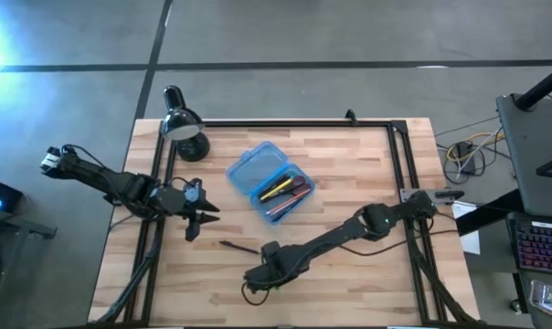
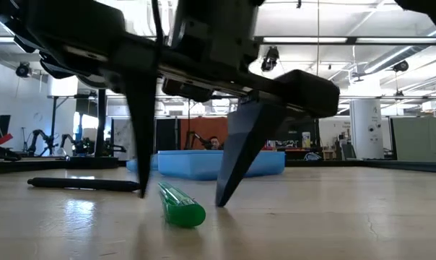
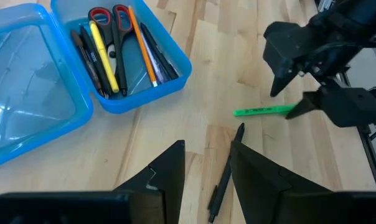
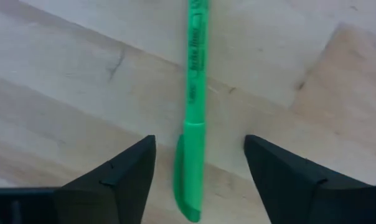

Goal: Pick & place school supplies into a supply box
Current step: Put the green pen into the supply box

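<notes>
While the right tool (image 4: 199,168) stands low over the tabletop (image 1: 349,183), fingers apart, the green pen (image 4: 194,106) lies flat between its tips, not gripped. A black pen (image 3: 224,177) lies just beside, nearer the left tool (image 3: 206,177), which hovers with fingers apart, empty. The blue case (image 1: 249,169) sits open mid-table, well apart from the green pen; scissors (image 3: 110,18), a yellow pen (image 3: 106,53) and other pens fill one half. A black lamp (image 1: 183,123) stands at the far corner.
</notes>
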